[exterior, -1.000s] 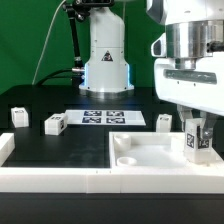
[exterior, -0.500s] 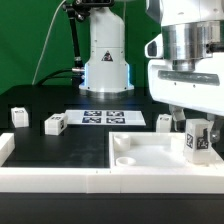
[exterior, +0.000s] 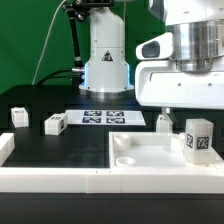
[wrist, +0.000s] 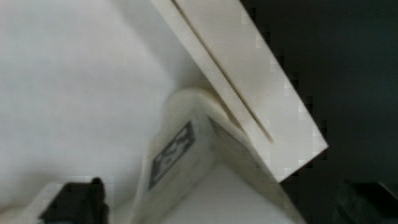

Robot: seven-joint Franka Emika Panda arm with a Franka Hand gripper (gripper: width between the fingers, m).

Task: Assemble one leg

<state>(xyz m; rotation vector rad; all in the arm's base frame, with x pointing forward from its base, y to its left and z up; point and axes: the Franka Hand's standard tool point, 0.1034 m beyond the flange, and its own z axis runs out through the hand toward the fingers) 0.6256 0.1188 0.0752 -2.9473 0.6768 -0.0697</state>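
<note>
One leg (exterior: 197,138), a small white block with a tag on its front face, stands upright at the corner of the large flat white square piece (exterior: 150,152) on the exterior view's right. My gripper (exterior: 190,112) hangs just above it, open, with nothing held. In the wrist view the leg (wrist: 199,160) lies between my dark fingertips (wrist: 75,202), apart from both, with my gripper (wrist: 214,212) over it. Three more legs stand on the black table: one at the far left (exterior: 18,116), one beside it (exterior: 54,123), one behind the square piece (exterior: 164,122).
The marker board (exterior: 100,118) lies at the middle back. The arm's white base (exterior: 105,62) stands behind it. Long white border rails run along the front (exterior: 60,176) and the left (exterior: 5,148). In the wrist view a rail (wrist: 249,70) runs beside the leg.
My gripper has let go of the leg. The leg stays standing at the corner of the square piece.
</note>
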